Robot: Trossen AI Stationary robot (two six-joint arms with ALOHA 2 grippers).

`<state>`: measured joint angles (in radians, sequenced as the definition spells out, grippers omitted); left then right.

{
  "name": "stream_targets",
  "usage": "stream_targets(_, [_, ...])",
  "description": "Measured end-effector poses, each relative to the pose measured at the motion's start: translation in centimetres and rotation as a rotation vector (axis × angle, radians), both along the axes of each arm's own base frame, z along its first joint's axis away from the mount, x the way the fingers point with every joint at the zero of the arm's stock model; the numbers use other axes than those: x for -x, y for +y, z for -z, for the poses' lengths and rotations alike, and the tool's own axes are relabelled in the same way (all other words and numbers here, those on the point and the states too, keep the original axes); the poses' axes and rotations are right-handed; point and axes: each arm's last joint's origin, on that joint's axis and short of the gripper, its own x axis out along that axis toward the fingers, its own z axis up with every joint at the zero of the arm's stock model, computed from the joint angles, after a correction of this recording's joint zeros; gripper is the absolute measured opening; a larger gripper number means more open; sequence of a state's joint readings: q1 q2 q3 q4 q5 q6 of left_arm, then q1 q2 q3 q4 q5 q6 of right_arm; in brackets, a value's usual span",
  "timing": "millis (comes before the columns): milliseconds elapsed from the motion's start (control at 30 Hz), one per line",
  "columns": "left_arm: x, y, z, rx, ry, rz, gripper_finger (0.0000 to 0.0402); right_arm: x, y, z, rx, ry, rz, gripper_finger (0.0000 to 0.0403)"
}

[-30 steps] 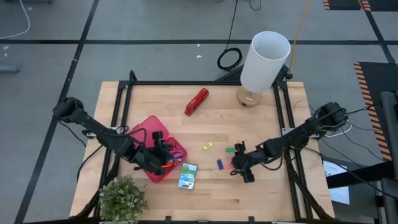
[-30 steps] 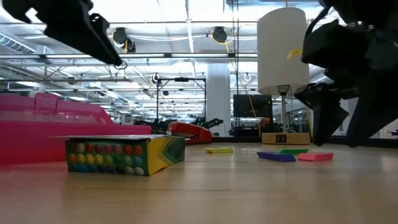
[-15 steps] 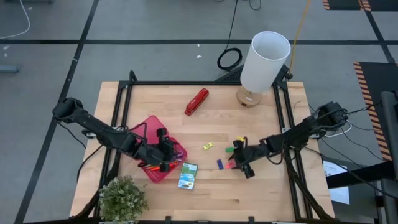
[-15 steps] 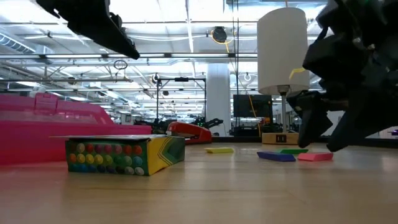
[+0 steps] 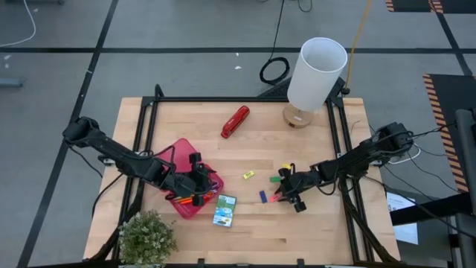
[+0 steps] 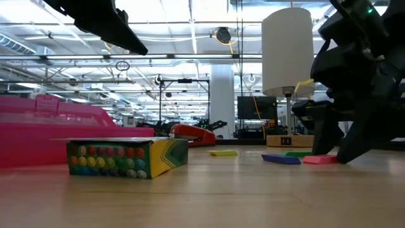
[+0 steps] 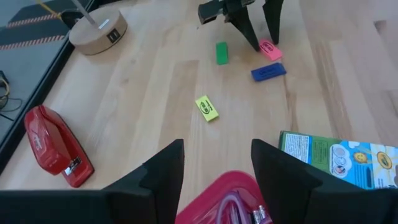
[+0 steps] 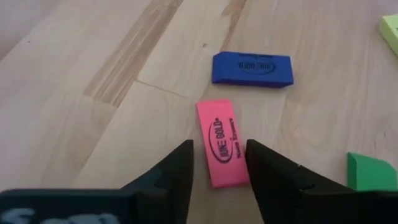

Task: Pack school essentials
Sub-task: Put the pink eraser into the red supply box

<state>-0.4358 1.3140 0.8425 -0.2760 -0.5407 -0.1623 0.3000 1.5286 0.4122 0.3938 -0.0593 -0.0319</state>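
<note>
- The right end effector is low over the table, its 2 fingers spread, 1 on each side of the pink eraser, nothing pinched.
- The pink eraser lies flat on the wood; the blue eraser lies just beside it, and the green eraser is near.
- The yellow eraser lies apart from those 3, toward the middle of the table.
- The left end effector hovers over the pink case, fingers spread and empty.
- Inside the case, pens and scissors show, partly hidden by the arm.
- The crayon box lies flat on the table just beside the case.
- The red stapler lies farther back, near the white lamp.
- A potted plant sits at the table's near left corner.
</note>
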Motion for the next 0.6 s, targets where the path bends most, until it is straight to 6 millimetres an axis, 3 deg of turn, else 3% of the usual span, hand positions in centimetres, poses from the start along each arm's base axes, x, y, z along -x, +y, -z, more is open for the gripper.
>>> stream_targets(300, [-0.1,0.0,-0.1,0.011,-0.016,-0.003,0.0191,0.0,0.0,0.0,-0.009,0.0,0.016,0.0077])
stream_targets(600, [-1.4,-0.7,-0.3,0.028,-0.107,0.051,0.0191,-0.2,0.3,-1.0,-0.087,-0.049,0.062,0.0078])
